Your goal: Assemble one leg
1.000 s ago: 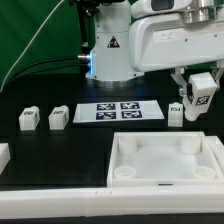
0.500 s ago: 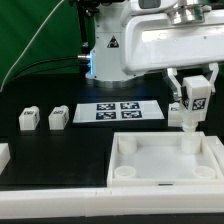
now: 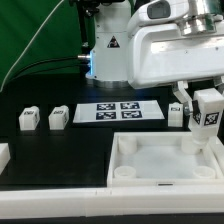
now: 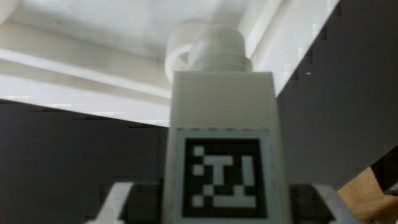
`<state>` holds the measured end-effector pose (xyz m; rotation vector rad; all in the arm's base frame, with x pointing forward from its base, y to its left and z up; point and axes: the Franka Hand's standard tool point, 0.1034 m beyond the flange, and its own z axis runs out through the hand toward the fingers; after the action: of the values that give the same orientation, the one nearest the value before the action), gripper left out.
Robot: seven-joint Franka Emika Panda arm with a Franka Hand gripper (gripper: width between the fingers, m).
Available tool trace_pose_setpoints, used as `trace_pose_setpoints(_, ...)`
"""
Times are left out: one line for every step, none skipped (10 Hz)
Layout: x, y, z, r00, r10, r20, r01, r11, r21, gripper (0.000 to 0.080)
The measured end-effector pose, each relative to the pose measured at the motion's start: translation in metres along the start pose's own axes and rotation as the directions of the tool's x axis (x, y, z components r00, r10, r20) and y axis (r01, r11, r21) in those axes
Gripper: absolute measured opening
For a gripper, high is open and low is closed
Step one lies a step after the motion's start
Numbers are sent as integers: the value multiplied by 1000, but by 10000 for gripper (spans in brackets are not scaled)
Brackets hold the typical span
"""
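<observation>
My gripper (image 3: 206, 112) is shut on a white square-sided leg (image 3: 205, 124) with a black-and-white tag, held upright over the far right corner of the large white panel (image 3: 165, 160). In the wrist view the leg (image 4: 221, 110) fills the middle, its tag facing the camera, its far end over the panel's corner (image 4: 107, 60). Two more legs (image 3: 28, 120) (image 3: 57, 117) lie on the black table at the exterior view's left. A fourth leg (image 3: 175, 114) lies just left of the gripper.
The marker board (image 3: 119, 111) lies flat behind the panel. The robot base (image 3: 108, 55) stands at the back. A white piece (image 3: 3, 156) shows at the exterior view's left edge. A green curtain is behind.
The gripper with the leg has moved toward the exterior view's right and down, from above the table behind the panel to over the panel's far right corner.
</observation>
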<state>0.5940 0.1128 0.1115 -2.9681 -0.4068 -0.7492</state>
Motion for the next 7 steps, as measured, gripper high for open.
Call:
trace_pose_setpoints(0,0,0,1000,0,0,0,1000,0,294)
trace_pose_setpoints(1,0,0,1000,-1,-9,1,1000,-2,294)
trace_pose_setpoints(1,1,0,999,-2,-40,1,1000,-8,294)
trace_pose_setpoints(-1,1,1,1000,-2,-31,2,1000,-6,294)
trace_pose_setpoints(-1,1,1,1000,-2,-31,2,1000,-6,294)
trace_pose_setpoints(-1,3,2,999,-9,-31,9,1000,-8,294)
trace_pose_setpoints(2,10,4,999,-22,-33,22,1000,-14,294)
